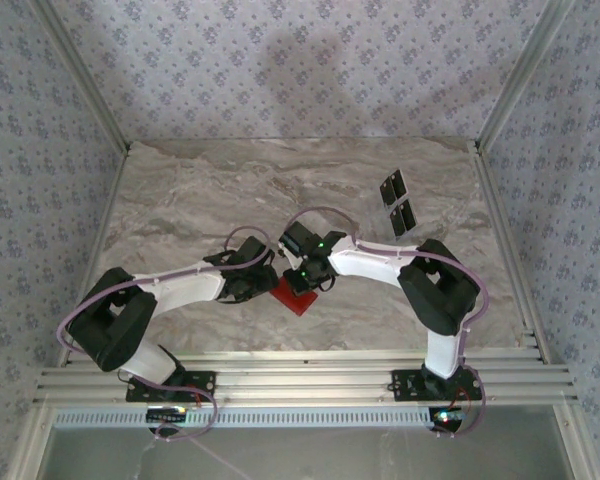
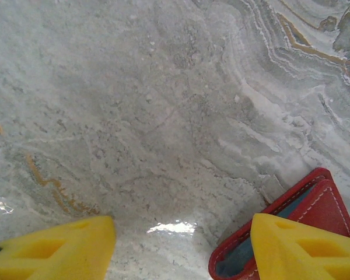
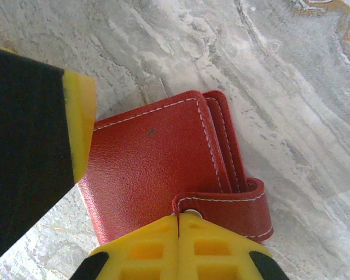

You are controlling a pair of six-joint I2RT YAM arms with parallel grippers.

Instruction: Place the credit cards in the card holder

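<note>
Wallet (image 1: 295, 298), red, lies near front-centre of marbled surface (image 1: 200, 200), between your two arms. Your right end effector (image 3: 178, 224) is pinched tight on wallet's snap tab (image 3: 227, 207). Your left end effector (image 2: 181, 224) stands wide, one finger (image 2: 303, 248) over wallet's gaping edge. Two black cards (image 1: 404, 216) lie close together, far right.
</note>
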